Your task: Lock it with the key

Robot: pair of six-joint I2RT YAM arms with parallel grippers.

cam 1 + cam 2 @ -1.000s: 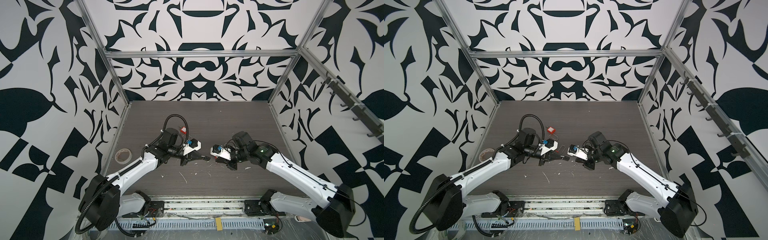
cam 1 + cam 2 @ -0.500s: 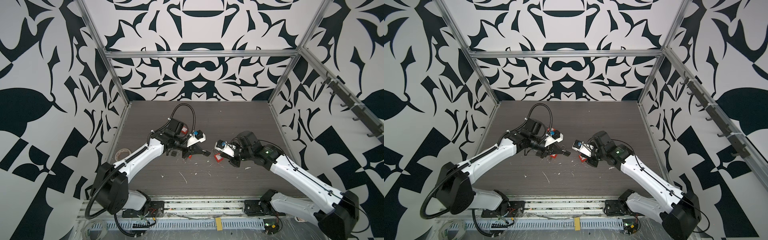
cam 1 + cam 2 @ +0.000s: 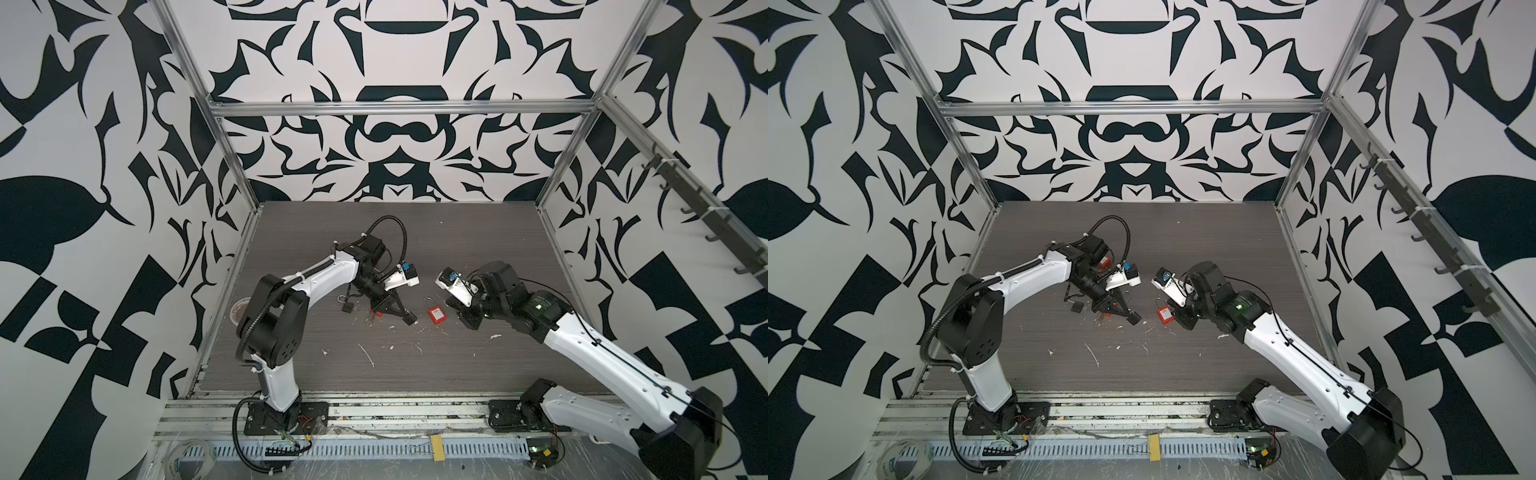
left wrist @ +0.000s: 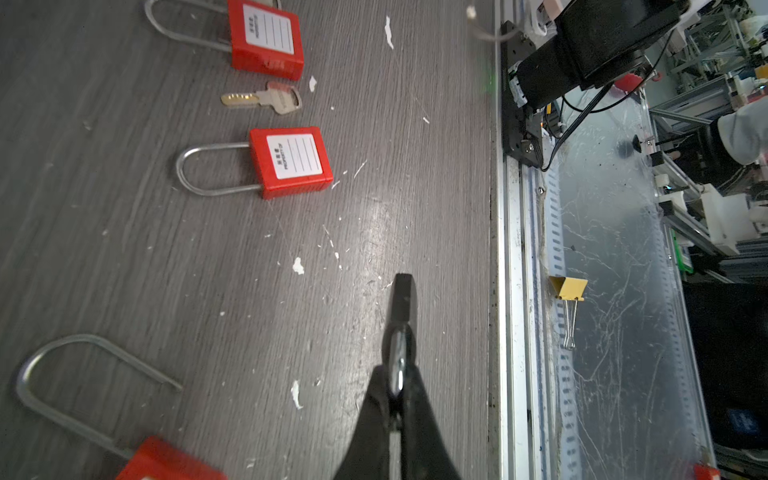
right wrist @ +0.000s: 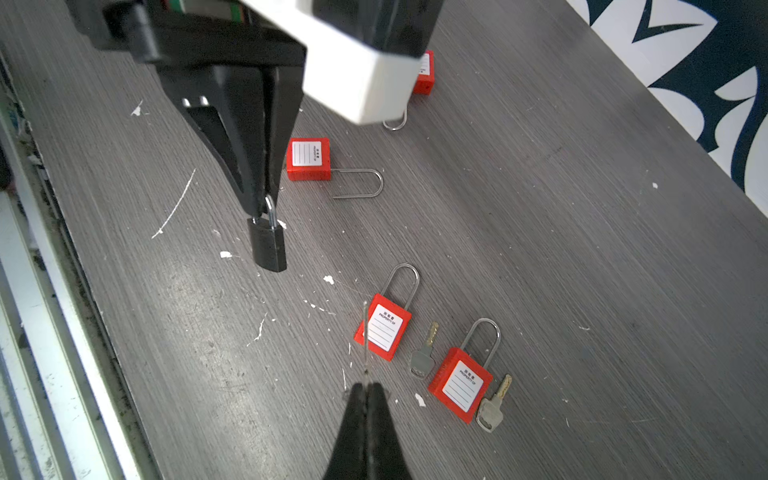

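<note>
Black padlock (image 5: 268,245) hangs by its shackle (image 5: 271,212) from the left gripper (image 5: 262,203), which is closed on the shackle; the body appears clear of the table (image 5: 540,228). A thin metal strip, judged to be the key (image 5: 365,332) seen edge-on, is pinched in the closed right gripper (image 5: 366,387), well apart from the padlock. The keyway should be turned toward the blade and lined up before insertion; the hanging body may swing. Red padlocks (image 5: 382,328) and spare keys (image 5: 424,353) lie on the table below.

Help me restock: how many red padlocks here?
4 red padlocks: two beside keys, one near the held black padlock, one half hidden behind the left gripper. More may be hidden.
</note>
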